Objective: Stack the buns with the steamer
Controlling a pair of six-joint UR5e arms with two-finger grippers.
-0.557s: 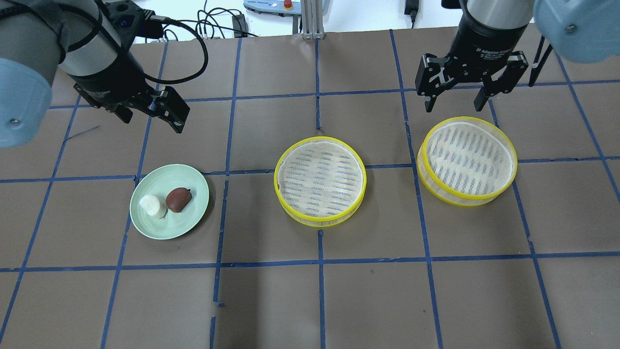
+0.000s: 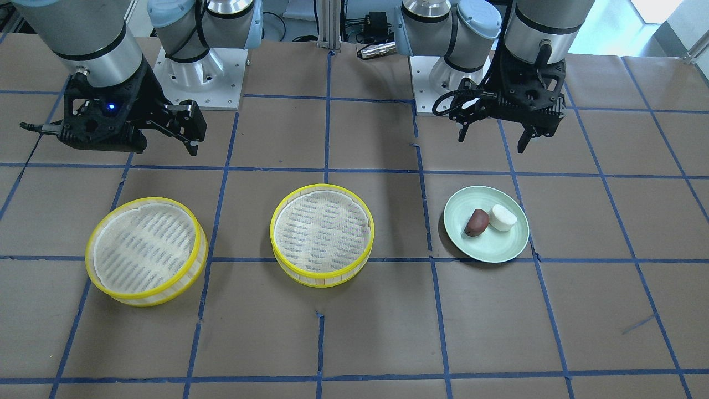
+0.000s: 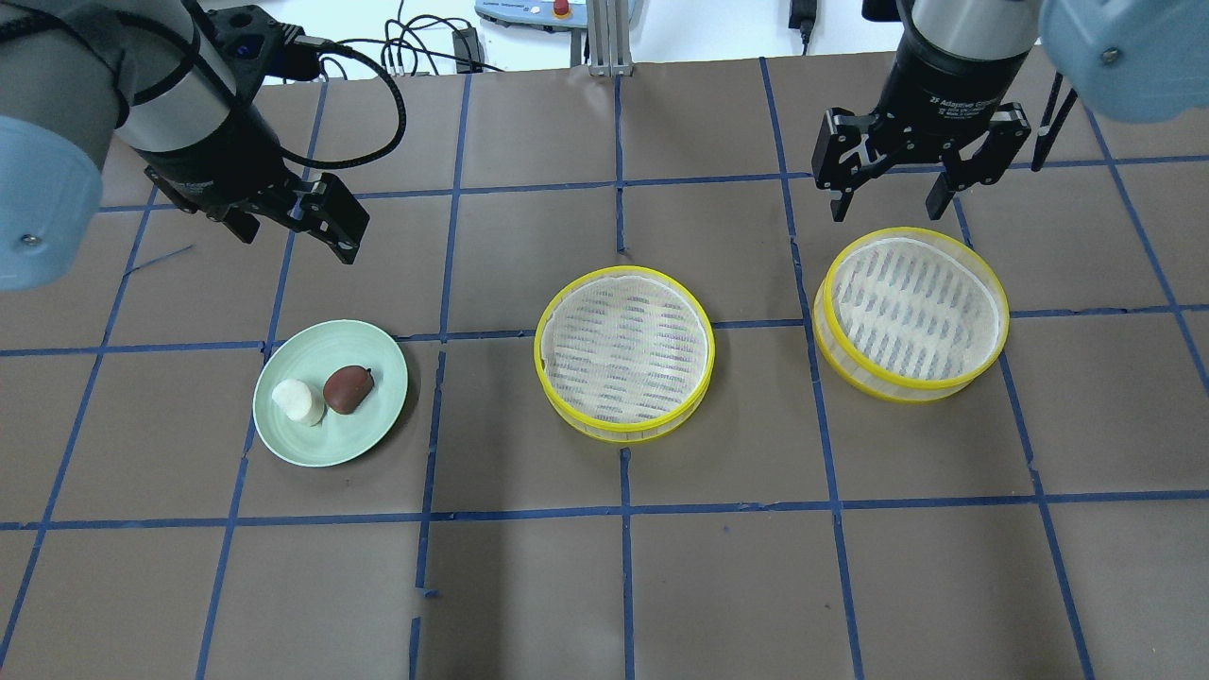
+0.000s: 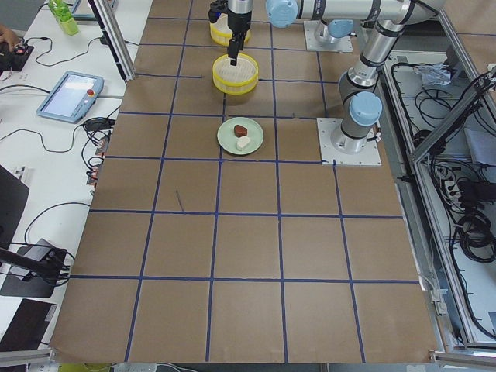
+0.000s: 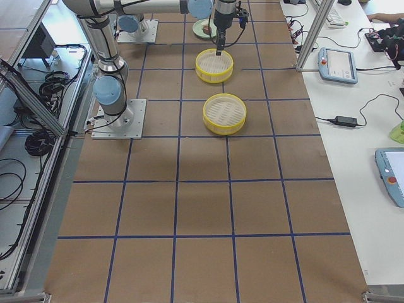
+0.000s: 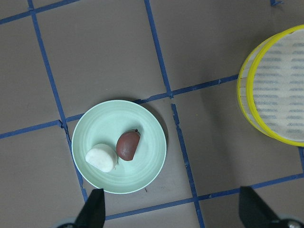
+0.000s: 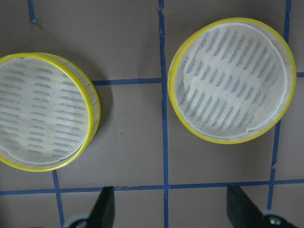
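Before bringing down the left pincer (image 2: 492, 138), spread wide and holding nothing, raised above the table (image 3: 718, 586) with the pale-green plate (image 3: 354, 439) below it, mind the white bun (image 3: 297, 401) and the reddish-brown bun (image 3: 348, 388), touching side by side on that plate and neither yet in a tray. Probably risks catching both at once, or shoving one over the rim, if lowered without lining the fingers across a single bun. Judge both as small and rounded, likely to roll or squirt out under a skewed squeeze. Note the right pincer (image 3: 886, 208), likewise fully open and empty, raised near the outer steamer tray (image 3: 907, 389) on the robot's right; could tip that light-looking tray, or rumple its white mesh liner (image 3: 911, 307), by pinching one thin wall off-centre. Keep in mind the middle steamer tray (image 3: 623, 351), well apart from the plate: room along that carry for a drop. Beyond, find a brown table gridded with blue tape (image 3: 623, 510), flat and matt; at its sides, white benches (image 4: 31, 170) with a teach pendant (image 4: 70, 91), cables (image 4: 469, 225) and aluminium framing (image 4: 111, 39).
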